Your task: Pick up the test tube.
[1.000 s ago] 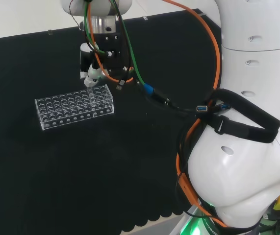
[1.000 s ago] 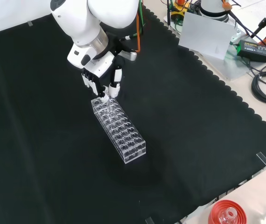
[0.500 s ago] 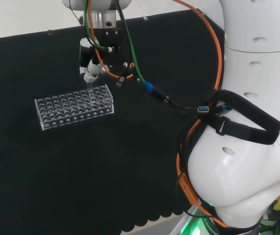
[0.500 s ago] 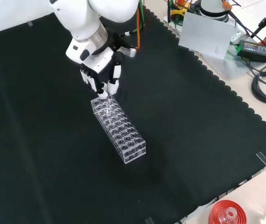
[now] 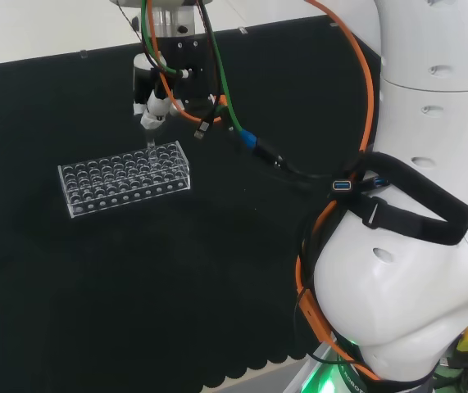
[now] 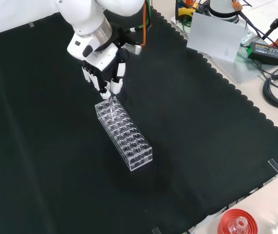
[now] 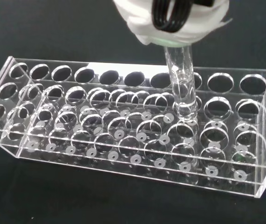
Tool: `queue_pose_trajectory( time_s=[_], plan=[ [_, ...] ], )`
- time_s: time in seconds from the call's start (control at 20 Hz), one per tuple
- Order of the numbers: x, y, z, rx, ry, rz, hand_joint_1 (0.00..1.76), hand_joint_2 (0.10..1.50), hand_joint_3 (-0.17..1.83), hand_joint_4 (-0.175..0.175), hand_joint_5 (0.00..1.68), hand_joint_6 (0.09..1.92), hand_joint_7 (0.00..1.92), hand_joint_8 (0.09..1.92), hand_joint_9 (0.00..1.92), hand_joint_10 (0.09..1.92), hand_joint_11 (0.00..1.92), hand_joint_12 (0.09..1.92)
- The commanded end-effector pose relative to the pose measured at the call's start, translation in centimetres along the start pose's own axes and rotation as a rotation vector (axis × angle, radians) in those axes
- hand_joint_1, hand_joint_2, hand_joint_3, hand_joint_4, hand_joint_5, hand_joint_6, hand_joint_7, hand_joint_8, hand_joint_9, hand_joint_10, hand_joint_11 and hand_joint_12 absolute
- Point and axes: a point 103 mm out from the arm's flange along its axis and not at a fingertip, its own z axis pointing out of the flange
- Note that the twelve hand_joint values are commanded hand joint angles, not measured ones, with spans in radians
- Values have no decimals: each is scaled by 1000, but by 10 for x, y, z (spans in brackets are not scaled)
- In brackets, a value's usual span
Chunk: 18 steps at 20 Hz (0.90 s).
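Curled fingers of our hand (image 5: 153,110) pinch the top of a clear test tube (image 5: 149,144), and in the head view we see the hand hanging just above the right end of a clear plastic rack (image 5: 124,178) that sits on the black cloth (image 5: 94,286). In this view the tube hangs upright below the fingertips, its lower end about level with the rack's top plate, though the glass is faint and we cannot tell whether it is clear of its hole. Our arm's big white links (image 5: 414,205) stand at the right, with orange and green cables running down to the wrist. In the front view the hand (image 6: 104,73) comes in from the top and hovers over the far end of the rack (image 6: 124,132), which runs from there toward the near right across the cloth (image 6: 202,146); the tube (image 6: 112,100) shows as a thin glint between fingertips and rack. In the wrist view the tube (image 7: 183,88) is close and plain: it drops from the blurred white part of the hand (image 7: 170,21), upright, with its lower part over or in a hole of the rack (image 7: 123,135), whose other holes look bare.
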Motion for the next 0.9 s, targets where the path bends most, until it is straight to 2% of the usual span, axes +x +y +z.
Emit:
queue_pose_trajectory(
  time_s=[0.05,0.35,0.55,0.9],
  plan=[
    [0,-3,-8,-8,5,-4,1427,1031,-175,-175,1272,372,1413,626,1475,87,1190,936],
    [2,-8,-27,-24,-1,-17,1425,996,-82,-175,1264,312,1390,646,1473,87,1187,934],
    [2,-11,-39,-37,-4,-21,1427,1028,-167,-175,1272,366,1410,632,1476,87,1190,931],
    [5,-17,-56,-59,-24,-32,1427,1031,-175,-175,1274,367,1413,630,1476,87,1191,930]
  ],
)
